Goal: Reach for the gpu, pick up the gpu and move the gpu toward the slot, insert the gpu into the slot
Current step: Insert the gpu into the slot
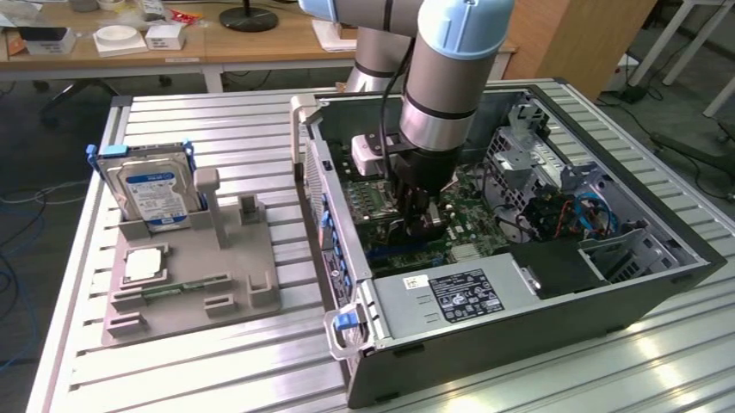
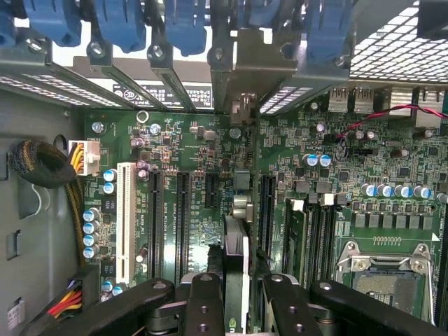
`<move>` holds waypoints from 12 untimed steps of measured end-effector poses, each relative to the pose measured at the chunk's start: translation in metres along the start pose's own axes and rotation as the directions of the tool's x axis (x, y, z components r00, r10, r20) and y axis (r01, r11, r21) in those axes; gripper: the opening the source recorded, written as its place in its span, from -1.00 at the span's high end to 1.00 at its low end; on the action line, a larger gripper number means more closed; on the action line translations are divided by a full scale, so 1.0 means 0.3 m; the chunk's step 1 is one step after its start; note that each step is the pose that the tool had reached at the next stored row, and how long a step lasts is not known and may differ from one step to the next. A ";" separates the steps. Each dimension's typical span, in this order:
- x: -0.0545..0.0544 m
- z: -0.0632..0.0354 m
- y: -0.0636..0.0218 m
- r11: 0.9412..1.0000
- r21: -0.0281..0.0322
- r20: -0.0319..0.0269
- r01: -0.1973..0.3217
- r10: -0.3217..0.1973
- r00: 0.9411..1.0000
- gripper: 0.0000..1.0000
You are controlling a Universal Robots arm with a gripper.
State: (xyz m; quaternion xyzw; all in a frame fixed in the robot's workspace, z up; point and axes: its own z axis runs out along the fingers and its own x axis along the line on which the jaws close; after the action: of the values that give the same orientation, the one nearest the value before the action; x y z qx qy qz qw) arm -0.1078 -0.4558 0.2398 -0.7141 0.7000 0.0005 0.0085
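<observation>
My gripper (image 1: 419,217) reaches down inside the open computer case (image 1: 643,284), over the green motherboard (image 2: 308,140). In the wrist view the gripper (image 2: 235,283) is shut on the gpu (image 2: 236,245), a thin dark card seen edge-on between the black fingers (image 2: 203,297). The card runs across the board, and its metal end bracket (image 2: 241,77) stands at the case's rear wall below the blue latches. The gpu (image 1: 402,234) hangs low over the board. The slot lies directly beneath the card and is hidden by it. Long black connector strips (image 2: 182,217) run parallel on either side.
A silver hard drive (image 1: 150,189), a processor chip (image 1: 147,265) and a memory stick (image 1: 184,286) sit on the grey holder (image 1: 230,258) left of the case. Inside are the power supply (image 1: 453,297), the processor socket (image 2: 381,269), a white slot (image 2: 126,217) and a cable bundle (image 2: 38,164).
</observation>
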 end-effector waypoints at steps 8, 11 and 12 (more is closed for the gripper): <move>0.000 0.000 -0.004 1.000 0.000 0.000 0.000 0.000 1.000 0.47; 0.000 0.001 -0.004 1.000 0.000 0.000 0.000 0.000 1.000 0.47; 0.000 0.001 -0.004 1.000 0.000 0.000 0.000 0.000 1.000 0.47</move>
State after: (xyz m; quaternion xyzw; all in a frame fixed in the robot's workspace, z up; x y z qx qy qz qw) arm -0.1065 -0.4557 0.2396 -0.7142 0.6999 0.0004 0.0084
